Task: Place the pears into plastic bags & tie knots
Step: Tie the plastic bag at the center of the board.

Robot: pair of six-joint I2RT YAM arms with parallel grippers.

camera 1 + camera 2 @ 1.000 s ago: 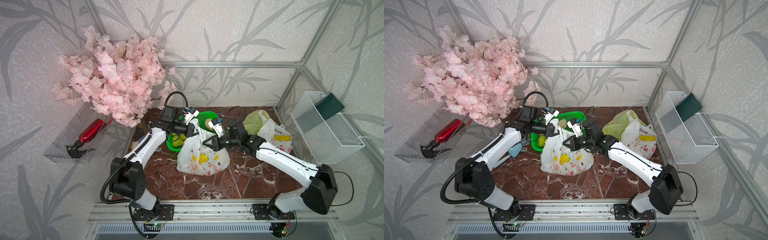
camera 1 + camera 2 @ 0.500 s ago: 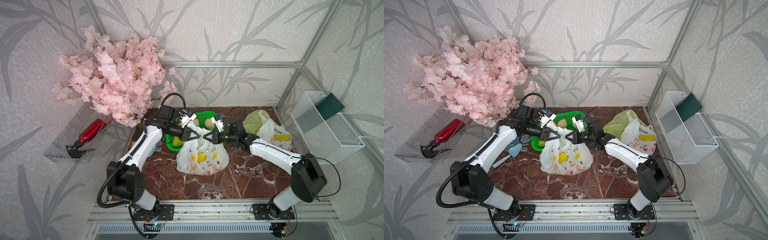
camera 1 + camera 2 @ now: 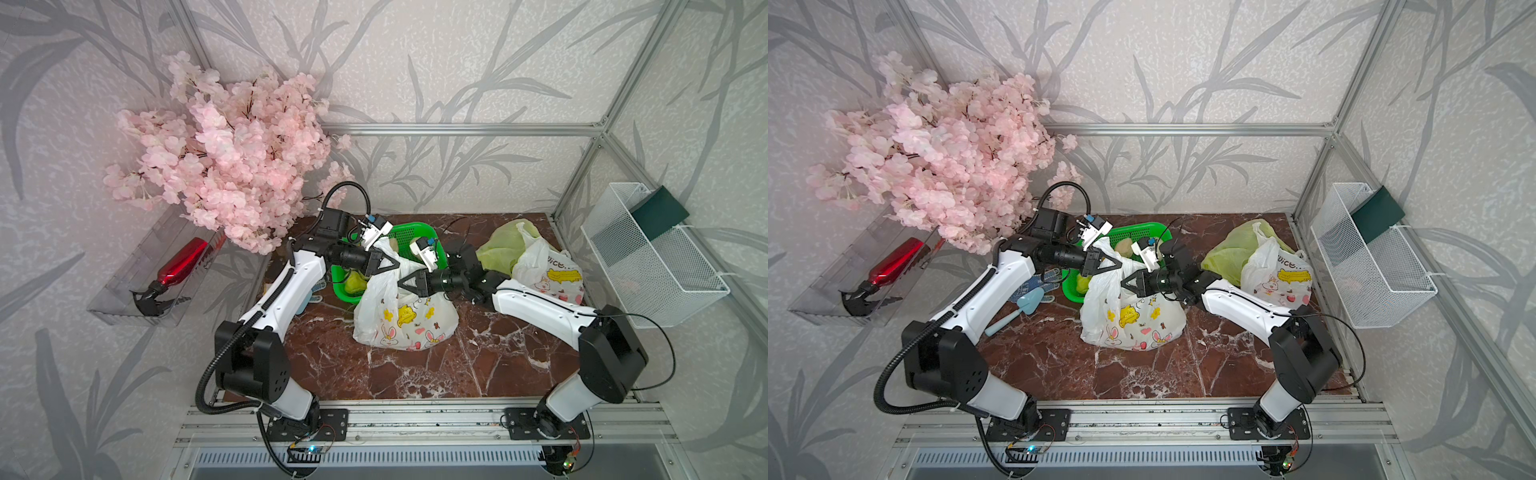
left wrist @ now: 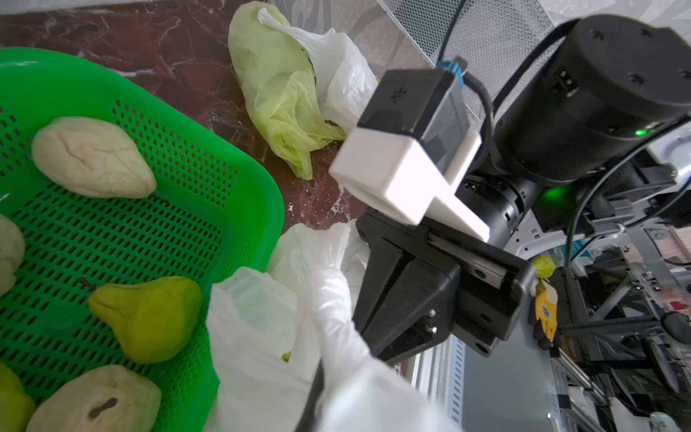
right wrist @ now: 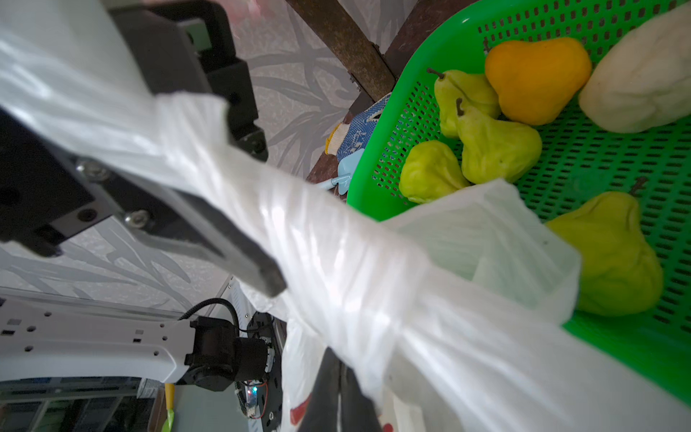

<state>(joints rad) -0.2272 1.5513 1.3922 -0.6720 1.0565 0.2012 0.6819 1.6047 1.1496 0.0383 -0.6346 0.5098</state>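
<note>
The dark red marble table (image 3: 415, 374) sits in a metal-framed booth with leaf-patterned walls. A big spray of pink blossom (image 3: 232, 166) hangs over its far left corner and a white wire basket (image 3: 648, 266) hangs on the right wall. In the middle stands the white rabbit-print bag (image 3: 405, 320), full and slumped, just in front of the green mesh basket (image 3: 415, 230). To its right lie a yellow-green bag (image 3: 503, 249) and a second white bag (image 3: 548, 274).

Both arms reach in over the middle bag. The left gripper (image 3: 395, 263) is pressed together on a twisted handle at the bag's top. The right gripper (image 3: 402, 284) sits just below it against the same plastic. Its jaws look nearly together, but I cannot tell whether they pinch anything. Loose pears are in the basket, some green (image 5: 497, 146), one orange (image 5: 534, 78) and some cream (image 4: 89, 157).

Half a second ago the two grippers met nose to nose. Now the right one has dropped under the left.
</note>
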